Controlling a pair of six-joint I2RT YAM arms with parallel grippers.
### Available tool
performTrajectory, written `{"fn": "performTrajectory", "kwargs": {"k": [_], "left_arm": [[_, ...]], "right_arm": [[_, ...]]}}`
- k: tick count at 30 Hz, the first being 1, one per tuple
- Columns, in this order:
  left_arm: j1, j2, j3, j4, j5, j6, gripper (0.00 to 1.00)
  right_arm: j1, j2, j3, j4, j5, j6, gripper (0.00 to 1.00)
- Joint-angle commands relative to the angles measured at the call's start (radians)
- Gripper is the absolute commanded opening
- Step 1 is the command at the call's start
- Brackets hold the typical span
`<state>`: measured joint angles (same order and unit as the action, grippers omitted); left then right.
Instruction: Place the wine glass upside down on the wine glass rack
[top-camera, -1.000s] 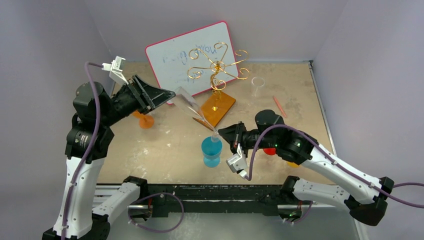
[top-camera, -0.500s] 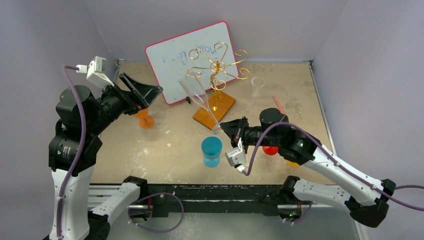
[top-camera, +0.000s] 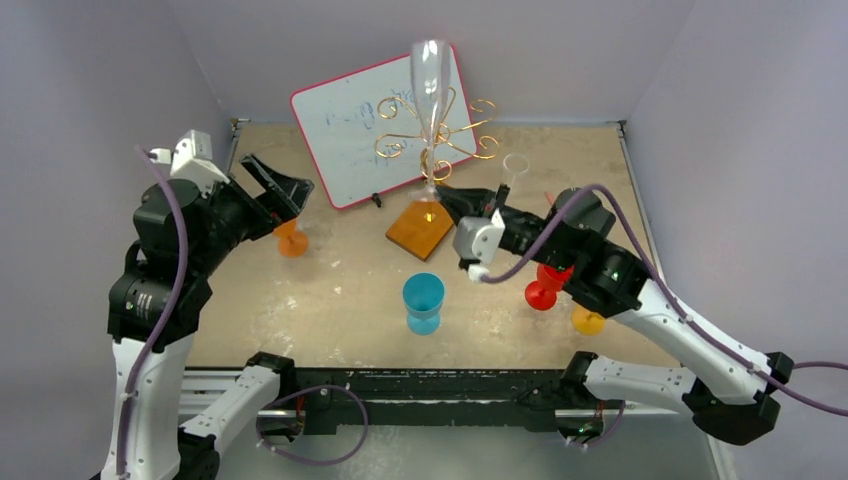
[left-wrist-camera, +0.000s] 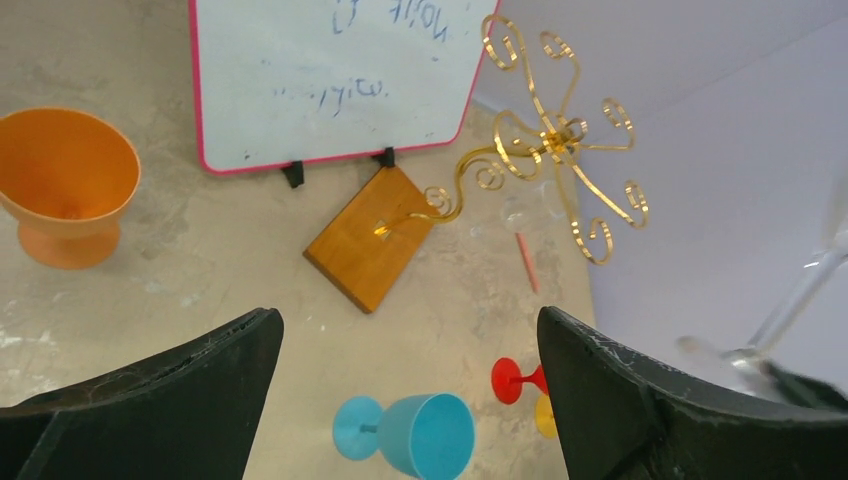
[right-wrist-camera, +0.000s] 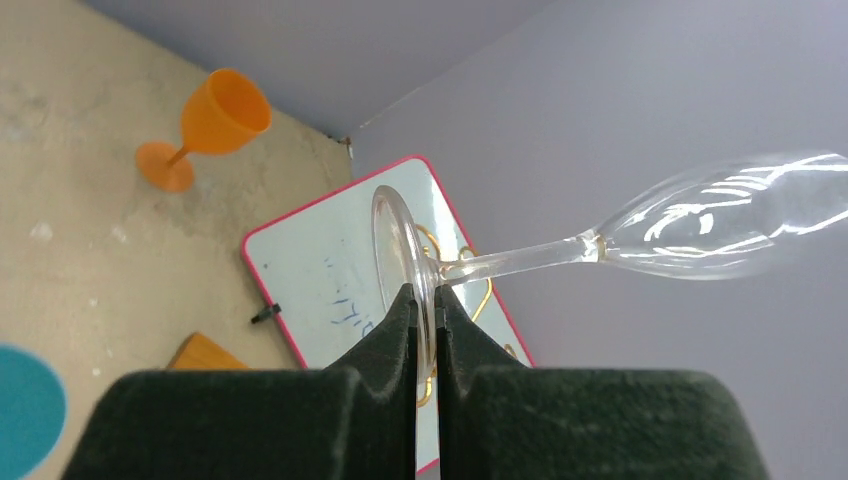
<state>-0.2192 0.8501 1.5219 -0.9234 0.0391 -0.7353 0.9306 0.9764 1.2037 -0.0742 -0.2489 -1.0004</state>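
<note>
**Ana:** Above the wine glass rack (top-camera: 432, 135), what is that clear thing?

**Ben:** That is the wine glass (top-camera: 430, 75). Its bowl is up and its foot is down, and it looks nearly upright from the top camera. The right gripper (right-wrist-camera: 425, 300) is pinched on the edge of its round foot, with the stem running out past the fingertips.

**Ana:** Does the glass touch the rack?

**Ben:** I cannot tell. Its foot appears just beside the twisted gold stem, over the wooden base, with the whiteboard (top-camera: 345, 130) behind.

**Ana:** And the left gripper (top-camera: 290, 195)?

**Ben:** Its jaws are spread wide with nothing between them, well apart from the glass and near the orange goblet (top-camera: 292, 240). A blue goblet (top-camera: 423, 300) stands on the table (top-camera: 330, 300) nearer the arms.
</note>
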Motion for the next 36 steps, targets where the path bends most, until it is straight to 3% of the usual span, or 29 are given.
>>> {"fn": "performTrajectory", "kwargs": {"k": [1,6,11,18,36], "left_arm": [[-0.005,0.005,-0.078,0.039,0.019,0.059,0.98],[-0.004,-0.016,-0.186,0.104,0.039,0.075,0.97],[-0.005,-0.021,-0.271,0.155,0.098,0.038,0.98],[-0.005,-0.030,-0.368,0.236,0.169,0.048,1.00],[-0.005,-0.137,-0.644,0.448,0.294,0.158,1.00]], "right_arm": [[0.000,0.070,0.180,0.159,0.238,0.329,0.00],[-0.015,0.179,0.358,0.087,0.395,0.424,0.00],[-0.197,0.275,0.496,-0.007,0.232,0.651,0.00],[-0.361,0.362,0.600,-0.024,0.194,0.846,0.00],[-0.644,0.635,0.776,0.032,-0.016,1.406,0.00]]}}
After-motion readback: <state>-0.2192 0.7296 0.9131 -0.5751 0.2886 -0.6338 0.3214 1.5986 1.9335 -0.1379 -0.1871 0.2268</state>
